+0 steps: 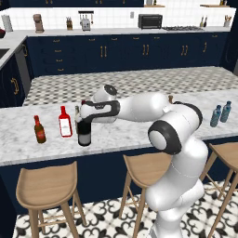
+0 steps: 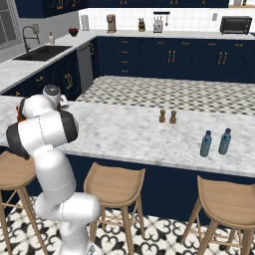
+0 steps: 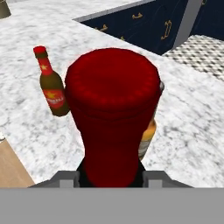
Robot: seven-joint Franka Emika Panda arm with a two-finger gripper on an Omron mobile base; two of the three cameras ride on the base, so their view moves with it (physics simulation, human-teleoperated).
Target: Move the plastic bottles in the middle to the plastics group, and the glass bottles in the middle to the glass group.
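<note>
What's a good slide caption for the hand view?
Red foil top of the wine bottle above the jaws, brown bottle upright on the marble counter behind.

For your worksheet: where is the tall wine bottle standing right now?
In the left base view the wine bottle stands on the marble counter, just right of the flat red bottle, with the gripper at its shoulder.

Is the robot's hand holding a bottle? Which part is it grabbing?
Yes. The gripper is closed on the tall dark wine bottle, holding it by its dark shoulder, below the red foil neck.
</note>
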